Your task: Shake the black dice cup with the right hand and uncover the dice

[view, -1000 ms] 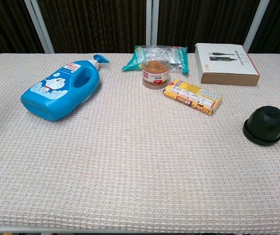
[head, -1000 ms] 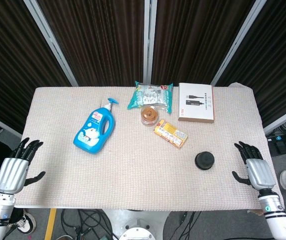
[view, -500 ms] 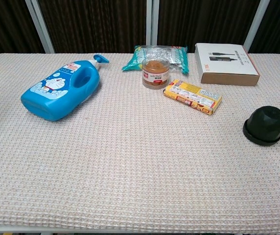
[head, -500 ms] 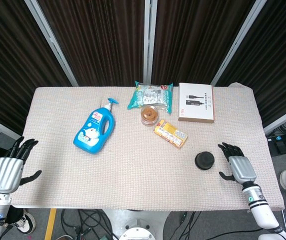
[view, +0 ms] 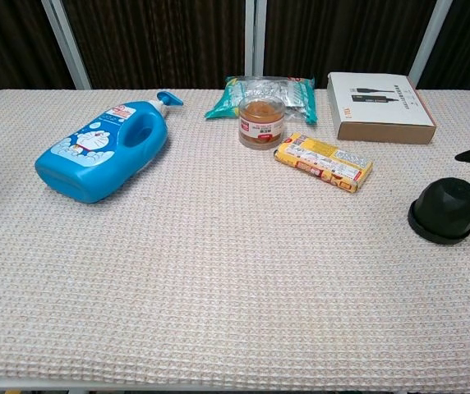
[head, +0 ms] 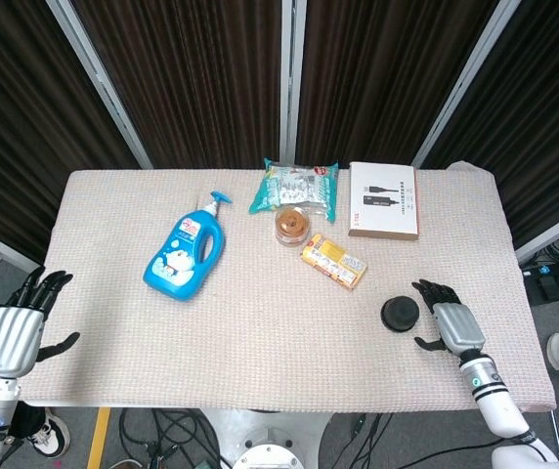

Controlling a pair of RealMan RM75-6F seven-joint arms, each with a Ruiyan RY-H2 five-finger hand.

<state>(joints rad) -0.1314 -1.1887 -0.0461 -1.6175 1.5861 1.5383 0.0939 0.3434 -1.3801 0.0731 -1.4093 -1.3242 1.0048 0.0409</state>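
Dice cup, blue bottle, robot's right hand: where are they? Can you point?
black dice cup (head: 399,313), head view, on its round top.
blue bottle (head: 186,252), head view, on its cartoon label.
right hand (head: 452,325), head view, on the silver back of the hand.

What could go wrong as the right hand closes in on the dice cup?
The right hand is open beside the black dice cup, not yet touching it. The cup is low and rounded, so the fingers may slip off the dome or nudge it sideways instead of gripping. It also sits near the table's front right edge, so a hard shake could send the dice off the table. The yellow snack box lies close enough for a wide shake to hit it.
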